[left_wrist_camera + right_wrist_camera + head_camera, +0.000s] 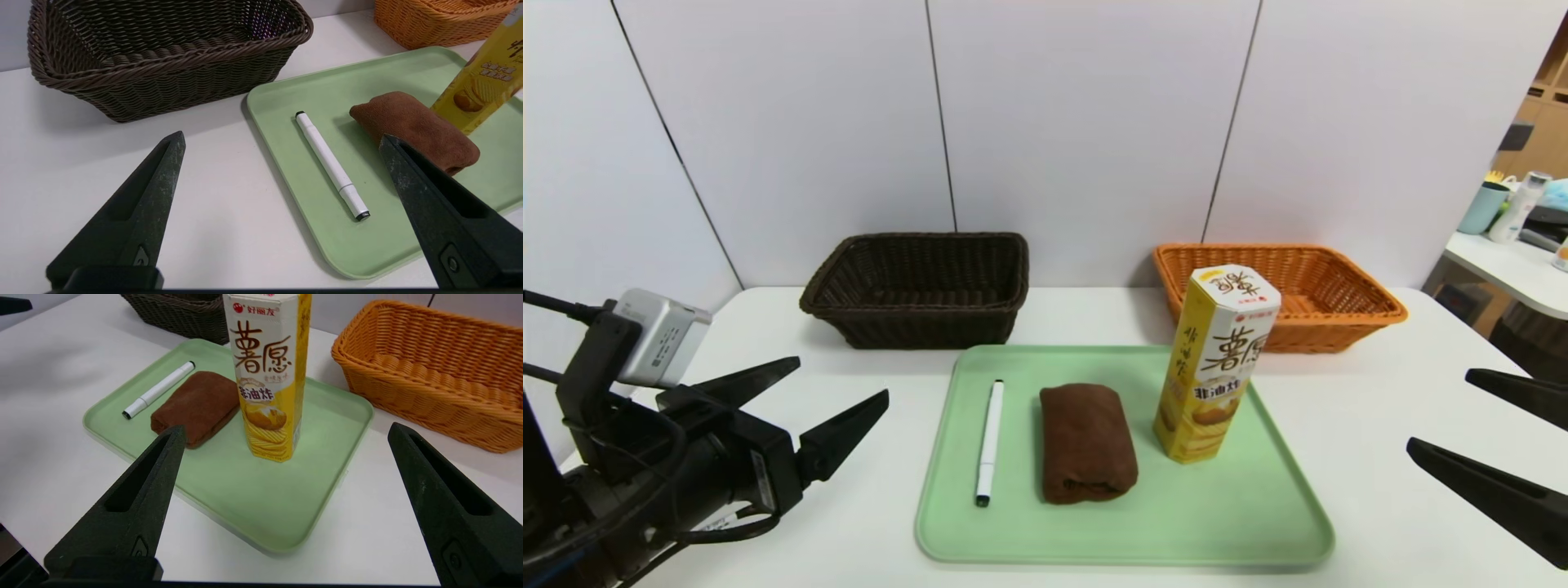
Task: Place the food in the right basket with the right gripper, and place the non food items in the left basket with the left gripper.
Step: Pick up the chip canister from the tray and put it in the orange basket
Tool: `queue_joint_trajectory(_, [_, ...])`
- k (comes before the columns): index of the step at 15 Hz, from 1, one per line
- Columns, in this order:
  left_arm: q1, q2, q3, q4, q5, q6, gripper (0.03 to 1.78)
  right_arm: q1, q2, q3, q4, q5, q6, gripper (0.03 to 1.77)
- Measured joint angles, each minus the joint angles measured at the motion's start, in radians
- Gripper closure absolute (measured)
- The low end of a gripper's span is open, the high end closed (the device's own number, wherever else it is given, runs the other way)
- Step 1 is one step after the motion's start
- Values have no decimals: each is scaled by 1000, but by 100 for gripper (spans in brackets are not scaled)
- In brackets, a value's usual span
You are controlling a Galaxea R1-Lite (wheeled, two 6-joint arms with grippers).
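Wide-spread and empty, the left gripper (841, 384) was held beside the green tray (1258, 523), its jaws aimed toward the white marker (989, 441) and brown towel (1086, 443). Opposite, the right gripper (1445, 412) was likewise spread, the snack box (1215, 376) upright ahead of its jaws. Beyond stood the dark basket (919, 287) and orange basket (1319, 296).

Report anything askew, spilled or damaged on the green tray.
Nothing stands out. On the pale green plastic tray the slim white marker pen and brown rolled towel lie flat, the tall yellow hexagonal snack box stands upright.
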Motion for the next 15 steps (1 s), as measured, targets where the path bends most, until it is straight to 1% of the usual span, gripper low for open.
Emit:
queue_joint_trajectory(3, [-6,5,0,-1,0,0,12,58,84,15,-119,-10,20,10])
queue_joint_trajectory(8, [-6,7,-6,-1,0,1,12,118,224,9,-240,-14,16,10])
queue_joint_trajectory(11, [-7,7,-5,-1,0,1,12,125,314,4,-321,-13,5,10])
queue_joint_trajectory(13, [-6,6,0,-1,1,2,12,114,367,3,-391,-13,-22,10])
queue_joint_trajectory(14, [-6,5,1,-1,2,3,12,109,391,7,-416,-20,-45,10])
queue_joint_trajectory(15, [-6,5,1,-1,2,3,12,107,410,9,-432,-37,-57,10])
